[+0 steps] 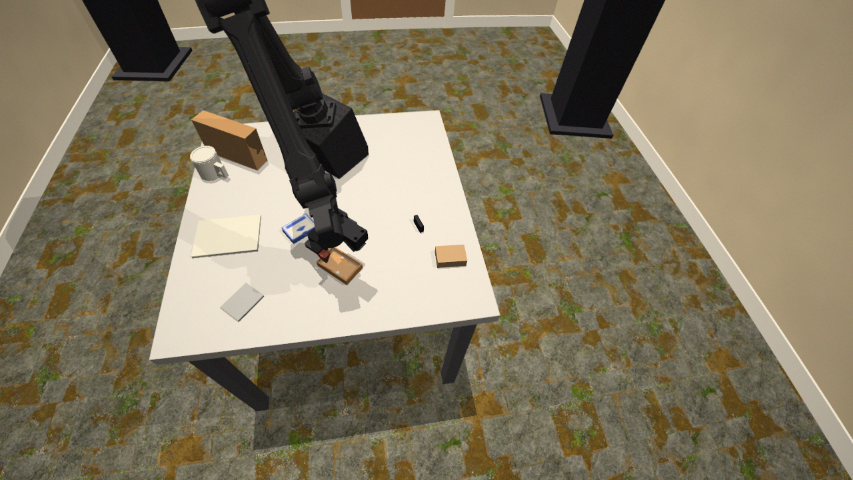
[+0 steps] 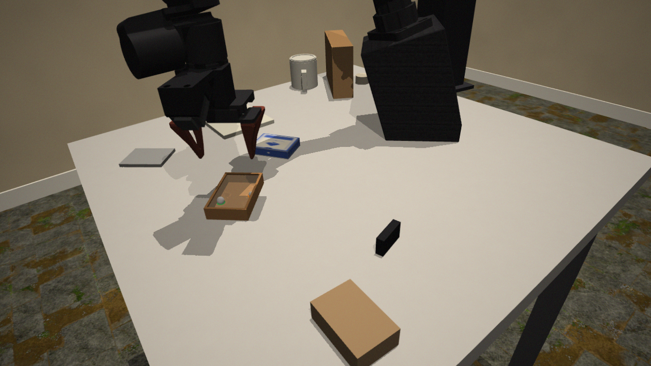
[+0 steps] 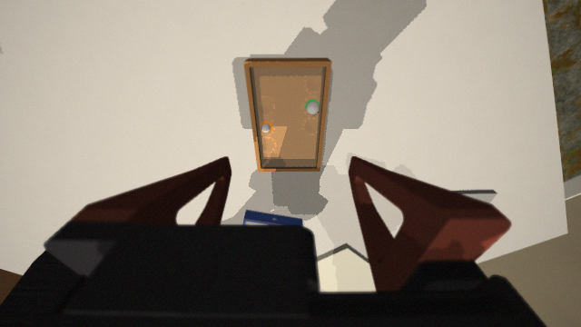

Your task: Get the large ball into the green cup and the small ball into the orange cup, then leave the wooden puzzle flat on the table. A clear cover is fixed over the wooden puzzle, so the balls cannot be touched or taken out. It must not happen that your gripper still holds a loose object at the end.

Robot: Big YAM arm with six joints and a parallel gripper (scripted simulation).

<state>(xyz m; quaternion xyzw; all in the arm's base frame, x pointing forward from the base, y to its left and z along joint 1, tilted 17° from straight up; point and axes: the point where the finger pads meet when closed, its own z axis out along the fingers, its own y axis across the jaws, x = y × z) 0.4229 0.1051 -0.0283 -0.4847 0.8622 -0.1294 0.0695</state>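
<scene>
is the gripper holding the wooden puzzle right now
No, the gripper hangs open above the table, and the wooden puzzle lies flat on the table apart from the fingers.
</scene>
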